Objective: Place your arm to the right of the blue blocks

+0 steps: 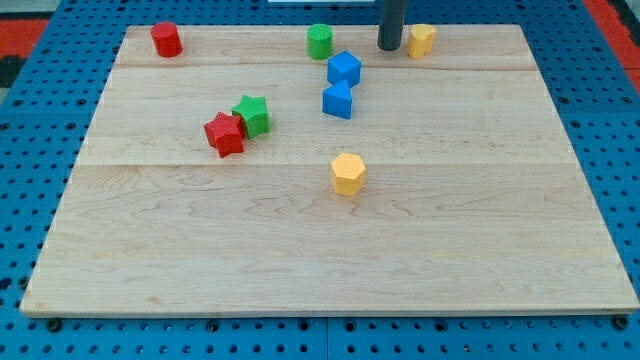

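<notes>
Two blue blocks sit close together in the upper middle of the wooden board: one blue block (344,68) above and another blue block (338,100) just below it. My tip (389,46) is near the board's top edge, up and to the right of the upper blue block, with a gap between them. It stands between a green cylinder (319,41) on its left and a yellow block (422,40) close on its right.
A red cylinder (166,39) sits at the top left. A red star block (225,134) and a green star block (251,115) touch at centre left. A yellow hexagon block (348,173) sits at the centre. The board (320,260) lies on a blue perforated table.
</notes>
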`<state>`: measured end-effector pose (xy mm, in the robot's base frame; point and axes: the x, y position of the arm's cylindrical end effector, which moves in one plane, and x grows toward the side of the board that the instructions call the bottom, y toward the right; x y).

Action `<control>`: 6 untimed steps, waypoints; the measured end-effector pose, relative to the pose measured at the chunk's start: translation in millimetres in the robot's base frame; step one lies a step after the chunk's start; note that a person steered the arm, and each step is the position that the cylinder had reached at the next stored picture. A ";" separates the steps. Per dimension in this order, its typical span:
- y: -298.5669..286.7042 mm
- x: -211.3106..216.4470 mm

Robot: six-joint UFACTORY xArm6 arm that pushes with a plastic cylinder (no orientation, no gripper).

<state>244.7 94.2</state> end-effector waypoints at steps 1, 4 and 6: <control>2.0 23.6; 4.2 23.5; -3.4 24.6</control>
